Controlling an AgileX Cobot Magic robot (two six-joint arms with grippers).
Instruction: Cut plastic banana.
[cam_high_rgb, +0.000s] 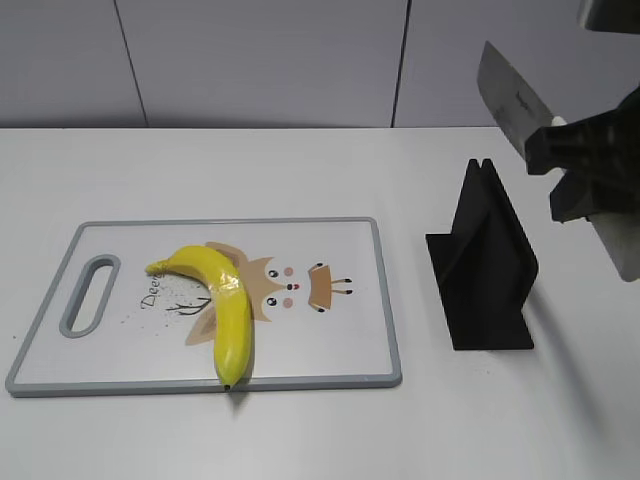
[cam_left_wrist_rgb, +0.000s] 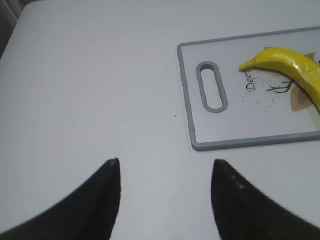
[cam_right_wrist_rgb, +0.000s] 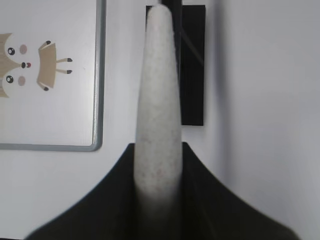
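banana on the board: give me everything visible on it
The plastic banana is glossy bright yellow, curved, with a small dark tip at its near end just over the cutting board's front edge. A faint seam rings its bend. It lies flat and whole on the board's middle, across the printed cartoon, stem toward the handle slot. No claw touches it.

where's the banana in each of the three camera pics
Exterior view: the banana lies across the middle of the cutting board, its dark tip reaching the near edge.
Left wrist view: its stem end shows at the upper right, cut off by the frame edge.
Right wrist view: not in it; the knife held by the right claw fills the middle.
Shared landmark: the cutting board's grey rim appears in all three.
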